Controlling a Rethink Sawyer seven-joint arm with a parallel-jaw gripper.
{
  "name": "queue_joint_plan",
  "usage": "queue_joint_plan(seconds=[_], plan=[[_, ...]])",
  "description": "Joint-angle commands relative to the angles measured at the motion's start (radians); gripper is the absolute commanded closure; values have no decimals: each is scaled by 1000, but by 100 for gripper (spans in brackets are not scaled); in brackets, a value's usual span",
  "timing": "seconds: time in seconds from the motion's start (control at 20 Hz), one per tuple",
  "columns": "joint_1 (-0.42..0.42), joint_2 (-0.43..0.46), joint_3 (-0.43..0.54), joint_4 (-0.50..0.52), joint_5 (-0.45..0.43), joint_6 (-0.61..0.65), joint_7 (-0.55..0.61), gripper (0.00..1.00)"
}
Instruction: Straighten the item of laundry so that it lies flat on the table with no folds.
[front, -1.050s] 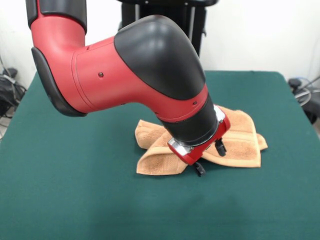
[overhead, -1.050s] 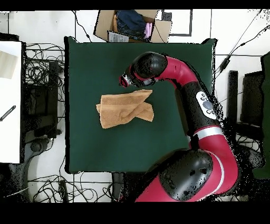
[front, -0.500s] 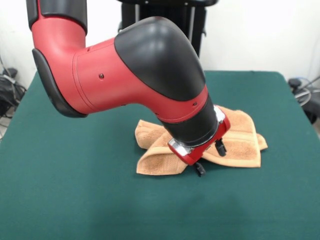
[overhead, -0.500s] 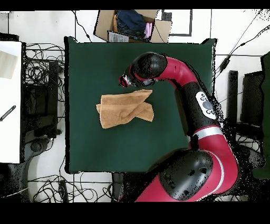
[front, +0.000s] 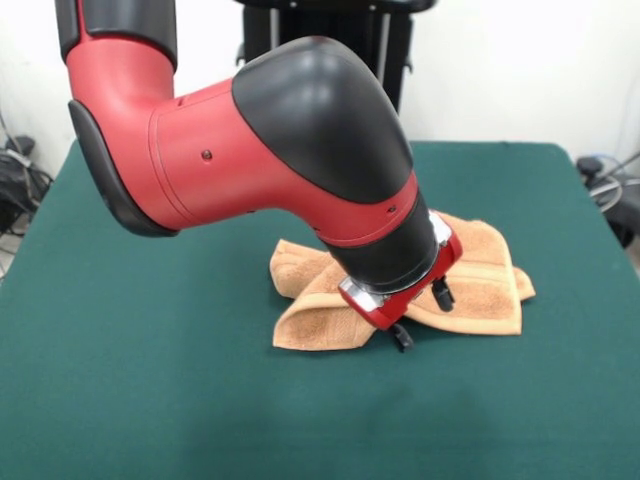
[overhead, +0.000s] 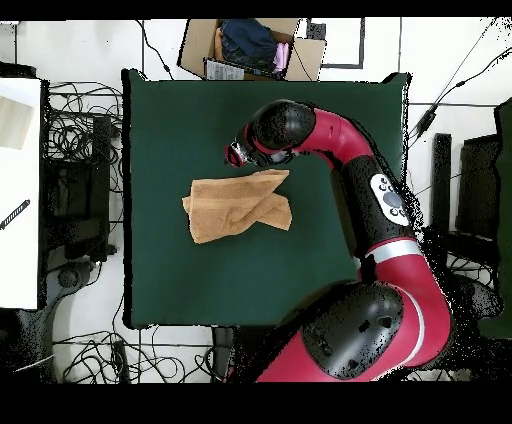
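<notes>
Gripper (front: 420, 315) hovers just beside the towel (front: 480, 290), fingers apart and empty, barely shifted from a second ago. Still crumpled in overlapping folds, that towel lies mid-table (front: 150, 400); no grasp has begun, so flattening remains undone.

towel (front: 480, 285) partly behind arm (front: 300, 160)

arm (front: 260, 150) crept slightly rightward in front view; towel (front: 480, 290) unmoved
</notes>
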Motion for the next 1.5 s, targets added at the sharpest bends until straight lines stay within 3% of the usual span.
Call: queue_joint_plan(seconds=[0.05, 1.5], plan=[[-12, 2, 4, 65, -27, -104, -30, 0], [-20, -15, -1, 93, -27, -114, -21, 0]])
